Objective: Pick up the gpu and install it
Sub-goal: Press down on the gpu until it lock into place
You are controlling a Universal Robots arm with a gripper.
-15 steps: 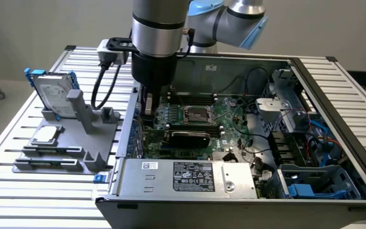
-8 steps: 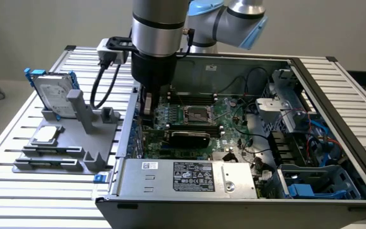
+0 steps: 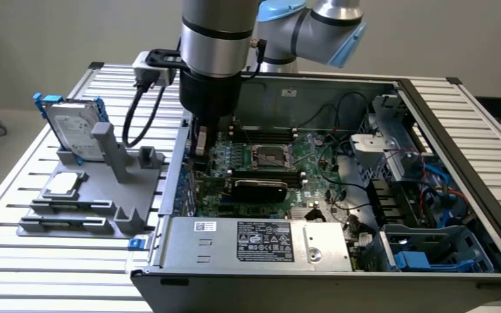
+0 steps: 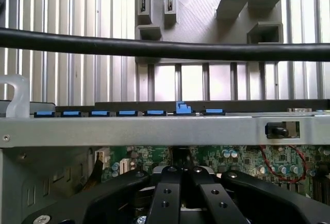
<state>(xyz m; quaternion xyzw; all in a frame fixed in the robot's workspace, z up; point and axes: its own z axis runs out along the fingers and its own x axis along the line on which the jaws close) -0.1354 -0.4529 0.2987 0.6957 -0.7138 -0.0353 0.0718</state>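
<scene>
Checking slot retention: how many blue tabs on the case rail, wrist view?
7 blue tabs in a row along the rail: six level, one raised. More may be hidden.

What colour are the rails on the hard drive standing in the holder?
Blue, clearest in the exterior view: hard drive.

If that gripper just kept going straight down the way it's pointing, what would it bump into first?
Most likely the green motherboard on the floor of the open computer case. The gripper points down along the case's edge at the exterior view's left, over the expansion slots. The black-coolered gpu sits just beside that line; depth is unclear.
</scene>
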